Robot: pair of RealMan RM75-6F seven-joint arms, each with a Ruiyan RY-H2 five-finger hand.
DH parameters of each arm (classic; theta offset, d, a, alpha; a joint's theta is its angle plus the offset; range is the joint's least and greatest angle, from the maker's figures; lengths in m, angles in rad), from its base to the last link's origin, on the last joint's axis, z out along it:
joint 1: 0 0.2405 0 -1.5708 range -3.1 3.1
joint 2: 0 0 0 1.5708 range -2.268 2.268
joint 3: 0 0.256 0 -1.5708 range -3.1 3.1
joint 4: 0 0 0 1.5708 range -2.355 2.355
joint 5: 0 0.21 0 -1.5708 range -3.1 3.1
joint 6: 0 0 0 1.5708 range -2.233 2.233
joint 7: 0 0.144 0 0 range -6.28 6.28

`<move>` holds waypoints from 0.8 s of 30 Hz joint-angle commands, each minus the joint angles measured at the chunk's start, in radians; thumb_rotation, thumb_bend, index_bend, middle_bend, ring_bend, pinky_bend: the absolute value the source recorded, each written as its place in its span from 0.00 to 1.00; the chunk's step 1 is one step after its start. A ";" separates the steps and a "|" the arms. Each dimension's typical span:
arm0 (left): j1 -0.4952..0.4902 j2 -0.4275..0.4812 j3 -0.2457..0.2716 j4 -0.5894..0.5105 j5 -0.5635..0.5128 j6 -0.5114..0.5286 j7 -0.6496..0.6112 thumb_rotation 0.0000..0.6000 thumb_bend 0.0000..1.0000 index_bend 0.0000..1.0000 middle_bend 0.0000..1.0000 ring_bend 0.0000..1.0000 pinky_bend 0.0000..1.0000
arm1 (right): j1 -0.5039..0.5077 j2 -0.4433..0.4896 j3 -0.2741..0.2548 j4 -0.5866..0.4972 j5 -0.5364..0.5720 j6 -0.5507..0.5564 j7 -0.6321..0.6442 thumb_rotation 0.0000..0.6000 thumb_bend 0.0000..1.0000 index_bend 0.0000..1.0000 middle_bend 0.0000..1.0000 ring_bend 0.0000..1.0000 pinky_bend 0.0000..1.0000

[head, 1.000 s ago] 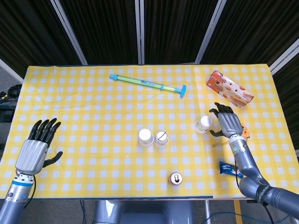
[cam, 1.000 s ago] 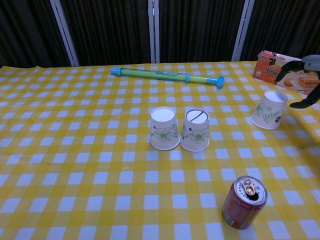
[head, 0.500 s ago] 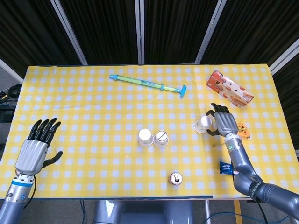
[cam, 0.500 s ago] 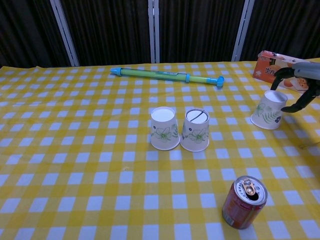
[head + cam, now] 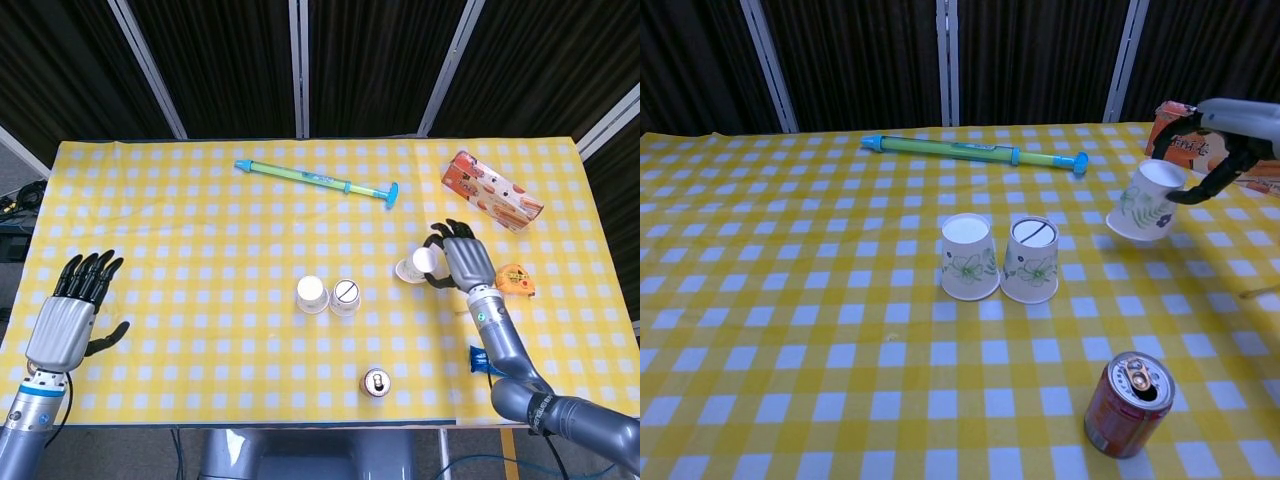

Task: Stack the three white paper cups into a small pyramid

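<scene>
The right hand holds a tilted paper cup (upside down) beside two cups.

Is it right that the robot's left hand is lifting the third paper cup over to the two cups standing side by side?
No, it is the right hand lifting the third paper cup, as the chest view shows. The left hand is holding nothing. The two cups do stand side by side.
</scene>
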 commanded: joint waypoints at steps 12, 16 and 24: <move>0.006 0.001 -0.014 -0.001 0.009 -0.015 0.000 1.00 0.24 0.00 0.00 0.00 0.00 | 0.045 0.186 0.105 -0.546 0.009 0.194 -0.216 1.00 0.24 0.50 0.15 0.00 0.06; 0.009 0.000 -0.016 -0.001 0.015 -0.014 -0.002 1.00 0.24 0.00 0.00 0.00 0.00 | 0.071 0.160 0.094 -0.602 0.023 0.228 -0.278 1.00 0.24 0.50 0.15 0.00 0.06; 0.015 0.012 -0.025 0.001 0.009 -0.021 -0.025 1.00 0.24 0.00 0.00 0.00 0.00 | 0.103 0.092 0.064 -0.588 0.066 0.249 -0.310 1.00 0.24 0.50 0.15 0.00 0.06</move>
